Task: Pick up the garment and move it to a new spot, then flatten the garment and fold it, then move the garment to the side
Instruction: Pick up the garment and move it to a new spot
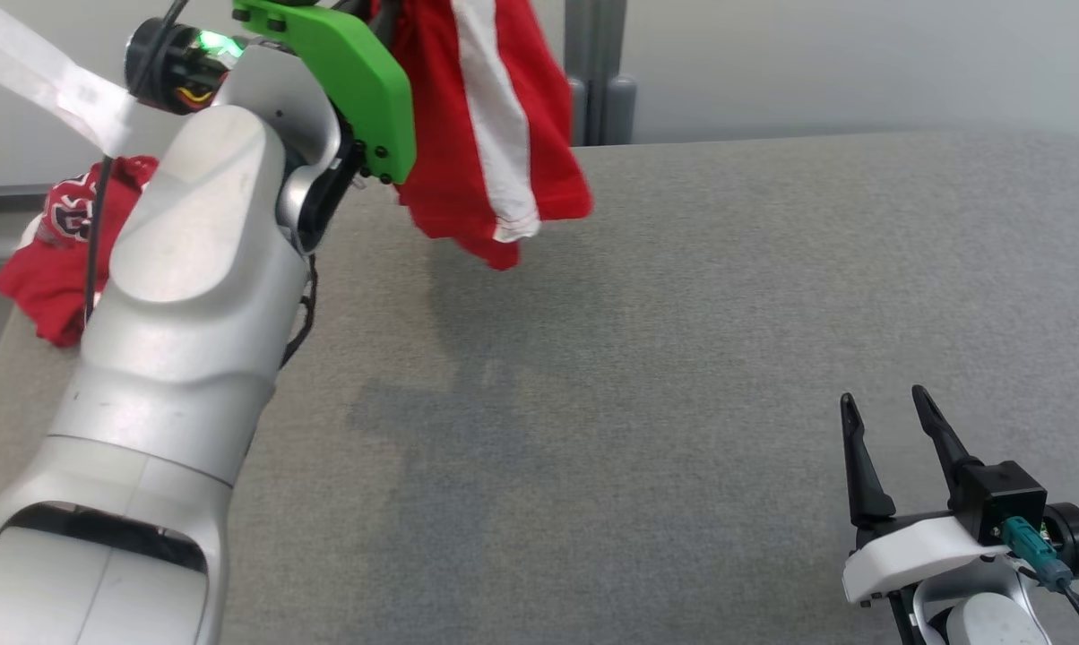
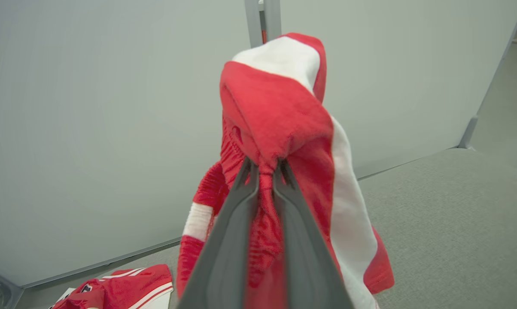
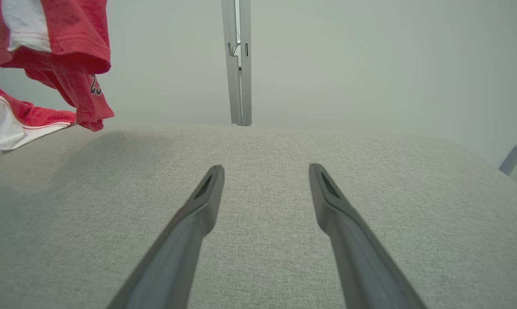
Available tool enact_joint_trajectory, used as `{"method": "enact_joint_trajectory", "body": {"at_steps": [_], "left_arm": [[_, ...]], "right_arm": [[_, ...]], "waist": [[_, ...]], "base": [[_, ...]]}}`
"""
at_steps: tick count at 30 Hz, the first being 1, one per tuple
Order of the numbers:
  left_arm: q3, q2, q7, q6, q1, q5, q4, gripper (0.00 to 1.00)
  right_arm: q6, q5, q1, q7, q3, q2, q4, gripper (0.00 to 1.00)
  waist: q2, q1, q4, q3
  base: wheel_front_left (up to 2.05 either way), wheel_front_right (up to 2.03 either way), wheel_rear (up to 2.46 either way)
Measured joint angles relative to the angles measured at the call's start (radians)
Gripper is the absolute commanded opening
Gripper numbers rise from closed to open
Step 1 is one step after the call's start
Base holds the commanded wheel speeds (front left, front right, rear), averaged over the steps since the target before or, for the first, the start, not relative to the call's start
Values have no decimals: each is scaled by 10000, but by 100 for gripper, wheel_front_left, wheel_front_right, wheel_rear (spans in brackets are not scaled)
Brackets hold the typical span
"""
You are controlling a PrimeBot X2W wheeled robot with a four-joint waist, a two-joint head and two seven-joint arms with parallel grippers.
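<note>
At nine o'clock on the desk (image 1: pixel 683 313), a second red heap (image 1: pixel 47 260) is seen. Toward twelve o'clock the garment (image 1: pixel 477 125) is hung clear of the desk, clamped in the left claw (image 2: pixel 265 167). At five o'clock the right claw (image 1: pixel 882 396) is spread, empty. Lifting is judged done; placing, flattening, folding are left.

garment (image 1: pixel 441 179): top cut off at upper edge | second red garment (image 1: pixel 38 278): partly hidden behind left arm (image 1: pixel 190 296) | printed number (image 3: pixel 94 85): "23", readable
</note>
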Motion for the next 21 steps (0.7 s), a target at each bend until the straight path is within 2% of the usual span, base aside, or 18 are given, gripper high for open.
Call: {"method": "enact_joint_trajectory", "body": {"at_steps": [5,8,16,21], "left_arm": [[-146,-516,-474,242,257,-550,-224,0],[-349,-571,-848,671,1067,-894,-144,0],[-1097,-579,-2644,2362,3498,-2247,514,0],[-1306,-573,-3453,2798,4206,-2865,1156,0]], "right_arm": [[0,125,-13,0,23,-4,-31,100],[0,228,-101,0,150,-4,-46,100],[0,374,-581,0,290,-2,-86,100],[0,370,-696,0,278,-2,-48,100]], "waist": [[0,0,-653,60],[0,0,-897,285],[0,0,-1226,1237],[0,0,-1261,1751]], "base": [[0,0,0],[0,0,0],[0,0,0],[0,0,0]]}}
